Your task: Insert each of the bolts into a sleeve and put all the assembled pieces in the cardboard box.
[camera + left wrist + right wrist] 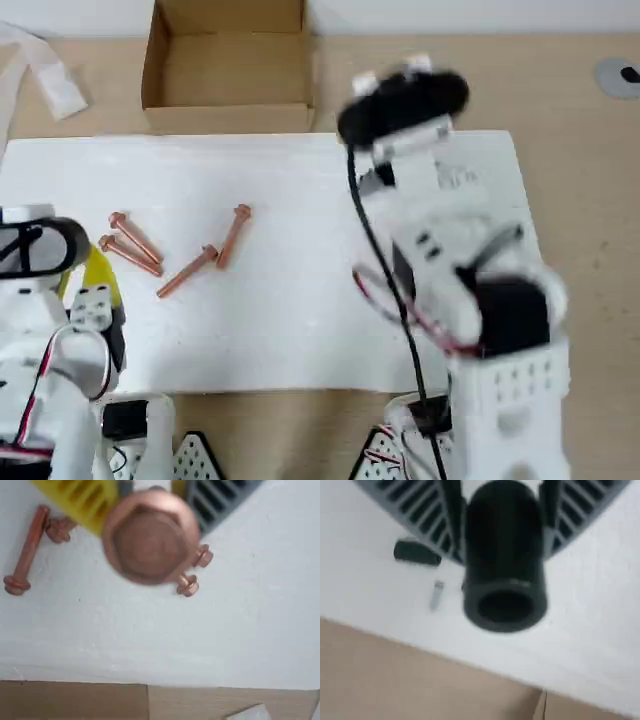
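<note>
Left wrist view first: the left gripper (150,497) is clenched on a copper bolt (150,537), its broad flanged hex head facing the camera, above the white sheet (225,630). The right gripper (502,515) is grasping a black sleeve (505,565), a stubby tube with its open bore showing. Four loose bolts (187,272) lie on the sheet, well apart from the cardboard box (228,118).

Four copper bolts (186,272) lie loosely grouped on the left half of the white foam sheet (290,300), apart from the open cardboard box (228,70) just beyond its far edge. The right arm (440,240) extends over the sheet's right side.
</note>
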{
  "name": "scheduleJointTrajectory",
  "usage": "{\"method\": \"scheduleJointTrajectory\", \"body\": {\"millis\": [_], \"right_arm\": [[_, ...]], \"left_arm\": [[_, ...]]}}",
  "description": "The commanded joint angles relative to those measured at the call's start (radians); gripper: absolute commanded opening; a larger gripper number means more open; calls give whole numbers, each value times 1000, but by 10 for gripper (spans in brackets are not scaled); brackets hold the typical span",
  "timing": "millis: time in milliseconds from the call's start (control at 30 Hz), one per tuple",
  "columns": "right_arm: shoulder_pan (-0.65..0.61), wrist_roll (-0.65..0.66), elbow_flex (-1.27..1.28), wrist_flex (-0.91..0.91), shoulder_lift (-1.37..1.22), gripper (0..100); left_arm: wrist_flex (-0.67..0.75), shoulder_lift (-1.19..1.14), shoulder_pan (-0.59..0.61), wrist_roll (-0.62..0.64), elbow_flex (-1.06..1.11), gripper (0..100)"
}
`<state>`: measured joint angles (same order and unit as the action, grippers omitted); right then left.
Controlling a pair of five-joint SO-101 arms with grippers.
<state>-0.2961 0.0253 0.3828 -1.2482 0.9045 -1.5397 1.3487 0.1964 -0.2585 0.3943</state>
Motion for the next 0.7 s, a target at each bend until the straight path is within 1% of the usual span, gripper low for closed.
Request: {"method": "scheduleJointTrajectory", "body": {"millis": [0,100,167,267,300,367,467,533,567,667], "right_arm": [[12,6,358,235,272,10],[12,6,602,407,479,10],[8,5,730,471,618,10],[-54,5,875,502,812,10],[-87,-2,914,503,875,10],[-160,-54,980,506,1000,10],[-237,-160,1009,512,1015,10],[-266,-233,993,516,983,10],[-285,-252,993,522,980,10],[-361,-249,1003,526,980,10]], "left_arm": [[77,1,12,-2,28,5],[130,1,12,-2,75,5],[169,1,12,-2,104,5],[229,1,2,21,135,5],[252,1,-15,52,143,5],[302,1,-63,123,166,5],[396,1,-155,198,206,4],[457,1,-209,213,230,4],[485,1,-233,212,242,4],[549,1,-295,210,276,4]]}}
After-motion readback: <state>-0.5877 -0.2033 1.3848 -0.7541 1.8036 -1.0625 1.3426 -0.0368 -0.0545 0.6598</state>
